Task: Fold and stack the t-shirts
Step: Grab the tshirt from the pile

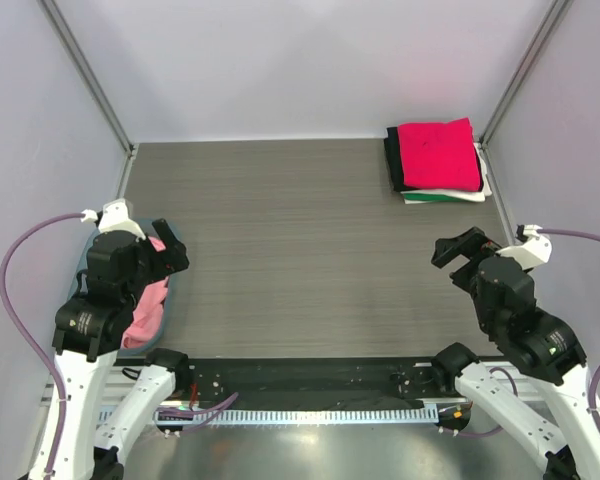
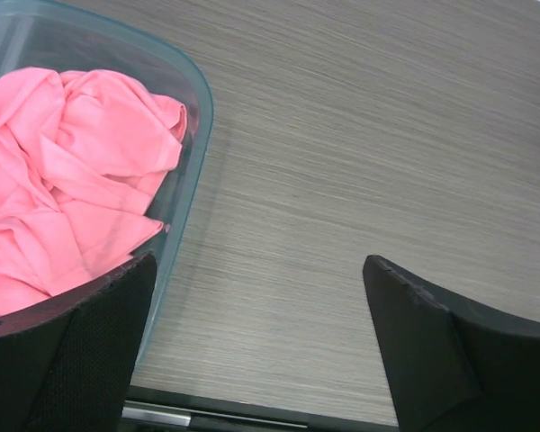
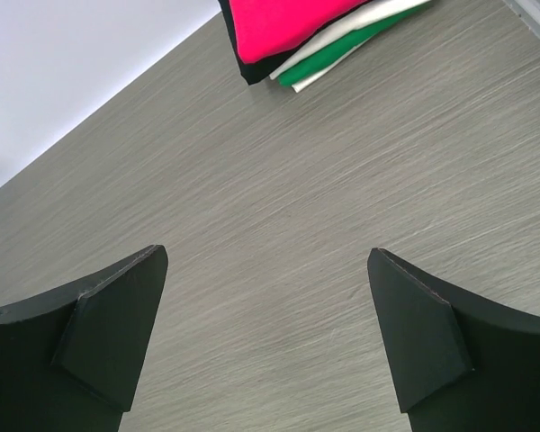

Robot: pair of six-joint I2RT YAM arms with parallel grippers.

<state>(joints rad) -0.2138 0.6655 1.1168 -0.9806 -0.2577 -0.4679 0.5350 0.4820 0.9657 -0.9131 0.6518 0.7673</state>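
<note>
**Crumpled in the bin: one salmon-pink t-shirt**

Bunched up, no clear long axis, inside the translucent blue bin at the table's near-left edge. Just left of the left gripper: fingers spread wide, holding nothing. In the far-right corner, a folded stack, magenta-red on top, edges square with the table. Well apart from it, the right gripper, also spread wide and empty.

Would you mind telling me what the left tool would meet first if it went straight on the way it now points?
The left tool would most likely meet bare table, just beside the blue bin holding the pink t-shirt; one finger may clip the rim, depth being unclear.
</note>
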